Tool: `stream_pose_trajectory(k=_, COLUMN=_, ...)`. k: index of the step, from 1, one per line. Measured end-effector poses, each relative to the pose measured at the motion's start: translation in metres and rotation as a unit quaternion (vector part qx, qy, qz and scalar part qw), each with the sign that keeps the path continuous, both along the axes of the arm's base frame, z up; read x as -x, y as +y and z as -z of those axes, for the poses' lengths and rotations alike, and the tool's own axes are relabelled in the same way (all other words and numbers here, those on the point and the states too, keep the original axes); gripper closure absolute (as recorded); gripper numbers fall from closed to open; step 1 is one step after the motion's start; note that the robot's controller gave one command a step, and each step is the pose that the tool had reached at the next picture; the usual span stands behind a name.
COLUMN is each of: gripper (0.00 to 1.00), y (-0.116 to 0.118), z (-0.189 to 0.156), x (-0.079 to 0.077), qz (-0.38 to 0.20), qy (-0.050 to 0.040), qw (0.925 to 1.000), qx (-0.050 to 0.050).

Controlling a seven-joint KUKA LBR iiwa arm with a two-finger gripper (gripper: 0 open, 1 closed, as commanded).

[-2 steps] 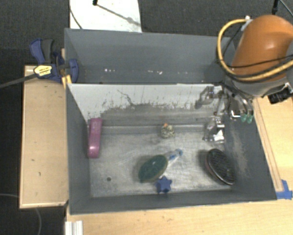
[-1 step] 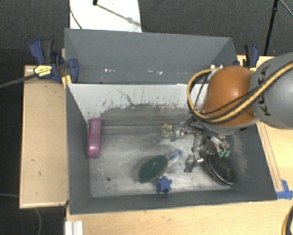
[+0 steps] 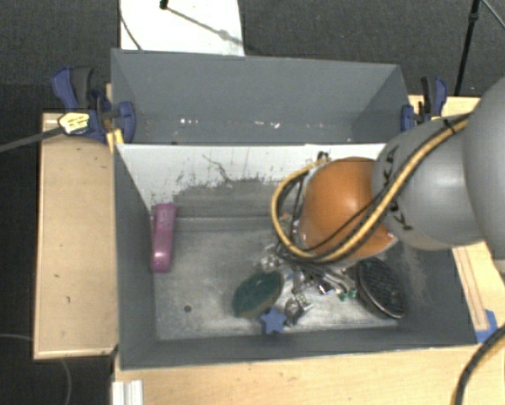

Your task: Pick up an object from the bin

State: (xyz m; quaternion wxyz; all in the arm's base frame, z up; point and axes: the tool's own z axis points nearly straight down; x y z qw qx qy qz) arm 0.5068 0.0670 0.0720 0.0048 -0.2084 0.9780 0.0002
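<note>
The gripper [image 3: 298, 298] is seen low in the grey bin [image 3: 260, 99], just toward 6 o'clock of the floor's middle. It is tucked under the orange cover [image 3: 341, 205] and the looped cables [image 3: 287, 226] of the wrist. Whether it is spread or closed cannot be told, because its tip is masked by the wrist hardware, and nothing is seen held in it. A dark green oval thing [image 3: 257, 294] lies just beside it at about 9 o'clock of the tip. A small blue star-shaped piece [image 3: 274, 321] lies just beside it at about 7 o'clock, close to the front wall. A dark round ribbed disc [image 3: 381, 288] is set at 3 o'clock, partly under the arm. A pink oblong thing [image 3: 163, 237] is left well apart at 9 o'clock of the bin, against the left wall. Several risks are judged from this layout. The green oval may be pushed aside rather than caught, since its smooth rounded top could slide out of a closing grip. The blue piece may be pinched at one point only and dropped on the lift. Both may be nudged against the front wall at 6 o'clock and jammed there. The disc could also be dragged or tipped by the wrist if the arm is shifted toward 3 o'clock.
</note>
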Motion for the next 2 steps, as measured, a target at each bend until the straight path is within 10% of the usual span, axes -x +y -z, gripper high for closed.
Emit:
stream_pose_trajectory(k=1, gripper=1.00, y=-0.001, z=-0.003, x=-0.002, qz=0.001, qy=-0.0029, qw=1.0000, qx=0.000)
stream_pose_trajectory(k=2, gripper=1.00, y=-0.005, z=-0.195, x=-0.032, qz=-0.136, qy=-0.0013, qw=0.9907, qx=0.002)
